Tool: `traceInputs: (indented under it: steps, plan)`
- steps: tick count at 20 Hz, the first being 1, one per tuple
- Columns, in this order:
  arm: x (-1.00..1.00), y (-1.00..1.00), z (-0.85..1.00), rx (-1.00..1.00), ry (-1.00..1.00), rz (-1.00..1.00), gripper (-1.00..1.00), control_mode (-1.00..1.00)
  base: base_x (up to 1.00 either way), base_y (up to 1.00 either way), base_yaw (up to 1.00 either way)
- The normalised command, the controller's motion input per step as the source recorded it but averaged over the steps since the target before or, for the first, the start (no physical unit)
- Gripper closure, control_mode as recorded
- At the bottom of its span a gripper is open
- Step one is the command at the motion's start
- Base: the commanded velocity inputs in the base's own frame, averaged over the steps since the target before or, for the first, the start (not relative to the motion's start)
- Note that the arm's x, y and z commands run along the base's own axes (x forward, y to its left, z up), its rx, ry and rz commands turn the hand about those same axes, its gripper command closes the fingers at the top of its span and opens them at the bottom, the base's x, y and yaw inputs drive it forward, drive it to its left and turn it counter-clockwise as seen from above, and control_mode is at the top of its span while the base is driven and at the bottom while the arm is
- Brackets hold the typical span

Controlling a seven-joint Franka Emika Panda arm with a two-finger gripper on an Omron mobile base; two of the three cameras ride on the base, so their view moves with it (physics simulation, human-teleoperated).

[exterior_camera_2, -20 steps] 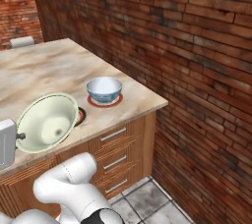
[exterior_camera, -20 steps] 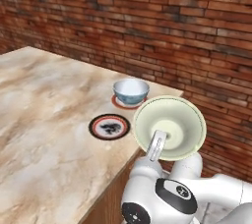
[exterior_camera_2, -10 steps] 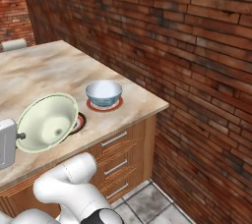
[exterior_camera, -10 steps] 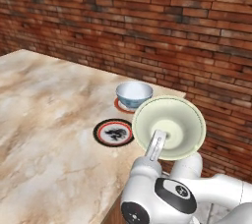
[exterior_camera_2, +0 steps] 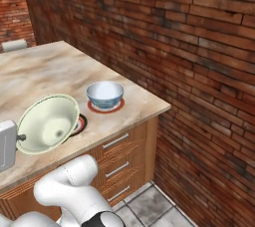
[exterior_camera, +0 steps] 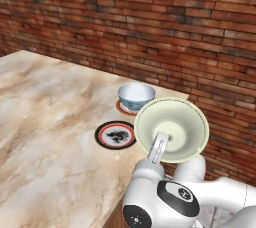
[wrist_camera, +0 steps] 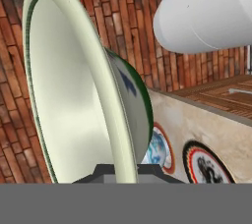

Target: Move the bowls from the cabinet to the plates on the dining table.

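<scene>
Above the desk (exterior_camera: 45, 117) edge in the left base view, the cream-green bowl (exterior_camera: 172, 129) hangs tilted, rim pinched by the hand (exterior_camera: 156, 148), near the bare plate (exterior_camera: 115, 135), likely its target. The white-blue bowl (exterior_camera: 136, 95) already sits on the far plate.

Right base view: held bowl (exterior_camera_2: 48, 123) overlaps that plate; blue bowl (exterior_camera_2: 105, 94) on its plate (exterior_camera_2: 119, 105).

Hand view: the hand's jaws are clamped on the bowl's rim (wrist_camera: 115, 120), edge-on.

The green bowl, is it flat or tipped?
Tipped. The green bowl is moderately tilted in the gripper, its opening facing mostly up, above the table.
</scene>
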Motion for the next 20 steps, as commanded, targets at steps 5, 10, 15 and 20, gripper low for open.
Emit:
traceInputs:
  steps: [5, 10, 15, 20]
  plan:
    - [0.0, -0.01, 0.0, 0.0, 0.0, 0.0, 1.0, -1.0, 0.0, 0.0, 0.0]
    - [0.2, -0.09, 0.02, 0.06, 0.0, 0.07, 1.0, -1.0, 0.0, 0.0, 0.0]
    - [0.47, -0.11, 0.05, 0.07, 0.04, 0.19, 1.0, -1.0, 0.0, 0.0, 0.0]
    - [0.43, -0.01, 0.0, 0.0, 0.03, 0.22, 1.0, -1.0, 0.0, 0.0, 0.0]
